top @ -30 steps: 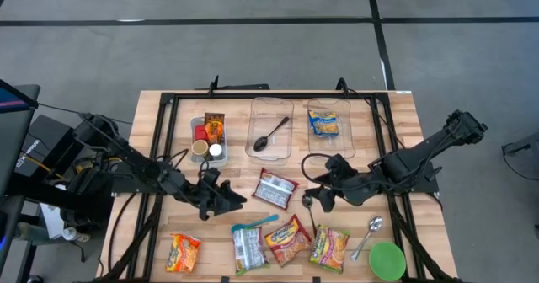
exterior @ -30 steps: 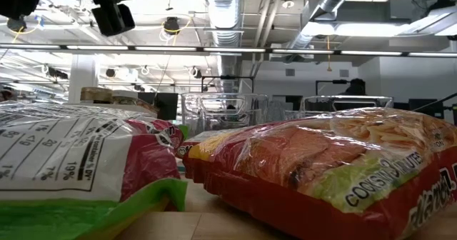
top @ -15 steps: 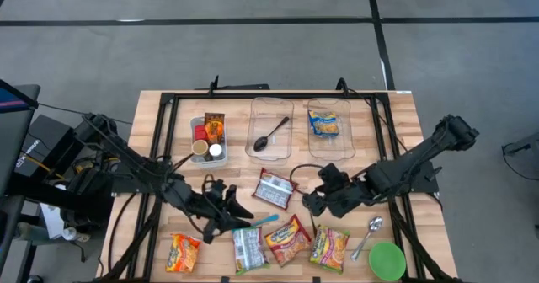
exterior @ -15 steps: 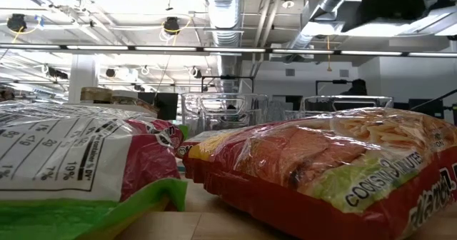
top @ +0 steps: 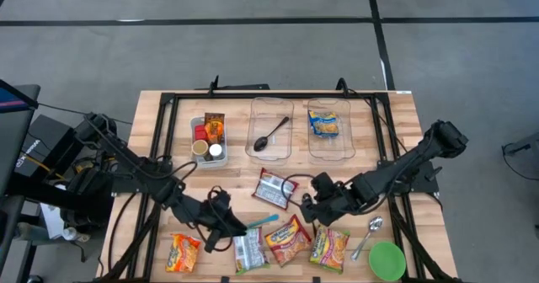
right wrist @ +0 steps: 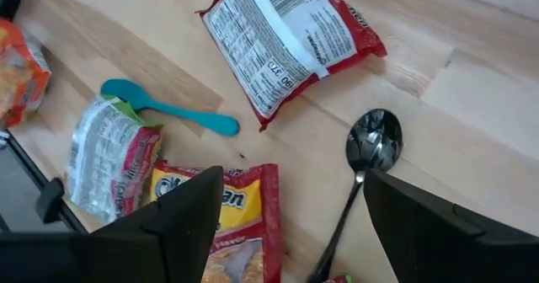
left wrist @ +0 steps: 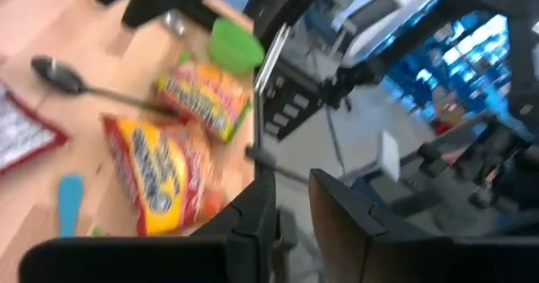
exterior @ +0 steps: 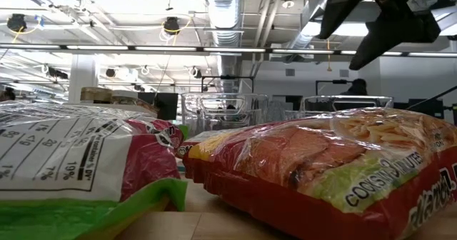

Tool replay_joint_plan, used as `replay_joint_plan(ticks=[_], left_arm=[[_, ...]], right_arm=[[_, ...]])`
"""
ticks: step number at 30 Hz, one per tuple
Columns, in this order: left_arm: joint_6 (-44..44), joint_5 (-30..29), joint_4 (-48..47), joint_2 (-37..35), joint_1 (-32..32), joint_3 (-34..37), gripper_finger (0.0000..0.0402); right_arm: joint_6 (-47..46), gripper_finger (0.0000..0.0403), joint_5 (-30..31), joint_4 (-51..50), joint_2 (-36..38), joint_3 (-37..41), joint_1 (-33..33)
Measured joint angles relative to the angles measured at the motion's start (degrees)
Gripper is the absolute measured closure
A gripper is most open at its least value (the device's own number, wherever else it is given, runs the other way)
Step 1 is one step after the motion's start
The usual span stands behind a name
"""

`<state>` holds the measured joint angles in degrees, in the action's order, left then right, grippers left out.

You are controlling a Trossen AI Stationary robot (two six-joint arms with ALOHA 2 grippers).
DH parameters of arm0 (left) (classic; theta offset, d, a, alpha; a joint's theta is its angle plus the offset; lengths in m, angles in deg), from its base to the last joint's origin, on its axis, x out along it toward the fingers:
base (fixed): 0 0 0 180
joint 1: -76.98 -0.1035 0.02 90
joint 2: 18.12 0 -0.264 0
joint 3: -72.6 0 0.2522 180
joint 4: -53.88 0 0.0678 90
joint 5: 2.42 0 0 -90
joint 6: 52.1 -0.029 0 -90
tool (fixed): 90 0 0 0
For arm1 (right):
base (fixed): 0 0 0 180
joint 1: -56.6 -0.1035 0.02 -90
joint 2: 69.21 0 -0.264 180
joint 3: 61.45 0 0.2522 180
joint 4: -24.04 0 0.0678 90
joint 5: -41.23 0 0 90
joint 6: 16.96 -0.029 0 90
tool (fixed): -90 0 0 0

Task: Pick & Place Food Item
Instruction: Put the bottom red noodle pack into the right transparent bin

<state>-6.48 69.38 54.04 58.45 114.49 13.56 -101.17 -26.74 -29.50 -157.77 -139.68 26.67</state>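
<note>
I am holding my right claw [top: 313, 205] low over the middle of the table with its jaws spread wide and nothing between them. The yellow noodle packet [top: 289, 239] is lying flat just beside this claw, on the side toward the table's front edge, and one corner is showing between my two fingers [right wrist: 181, 224] in the right wrist view. Seen from above, its long axis is running on a diagonal, with one short end pointing toward my claw and the other toward the front edge. The red noodle packet [top: 275, 189] is lying flat near the claw on the other side, toward the clear bins, also askew to the table's edges. A metal spoon [right wrist: 375, 144] is resting with its bowl close to one finger. My left claw [top: 226, 226] is hanging beside the green packet [top: 248, 249]; it is nearly closed.
</note>
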Motion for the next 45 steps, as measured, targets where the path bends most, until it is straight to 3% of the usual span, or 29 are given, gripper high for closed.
replay_joint_plan(ticks=[5, 8, 14, 25, 32, 37, 45], left_arm=[[1.1, 2.5, -5.4, 0.0, 1.1, 0.0, 0.0348], [1.0, 3.9, -9.0, 0.0, 1.1, 0.0, 0.0353], [0.1, 4.7, -15.3, 0.0, 1.1, 0.0, 0.0353], [-2.3, 4.6, -15.5, 0.0, 0.9, 0.0, 0.0356], [-2.3, 4.5, -15.1, 0.0, 0.9, 0.0, 0.0357], [-1.8, 4.2, -14.7, 0.0, 0.9, 0.0, 0.0357], [-1.7, 4.3, -12.9, 0.0, 0.9, 0.0, 0.0357]], right_arm=[[3.9, 0.0122, -1.6, 3.1, 0.0, 0.0, -0.8], [2.6, 0.0122, -4.3, 4.6, 0.0, 0.0, -0.9], [0.2, 0.0122, -4.2, 6.3, 0.0, 0.0, -1.1], [0.0, 0.0122, -6.2, 13.8, -7.4, 0.0, -0.6], [3.0, 0.0124, -14.4, 15.0, -13.1, 0.0, 2.6], [8.7, 0.0149, -20.0, 17.0, -13.9, 0.0, 5.2], [15.6, 0.0208, -23.7, 15.1, -13.5, 0.0, 7.8]])
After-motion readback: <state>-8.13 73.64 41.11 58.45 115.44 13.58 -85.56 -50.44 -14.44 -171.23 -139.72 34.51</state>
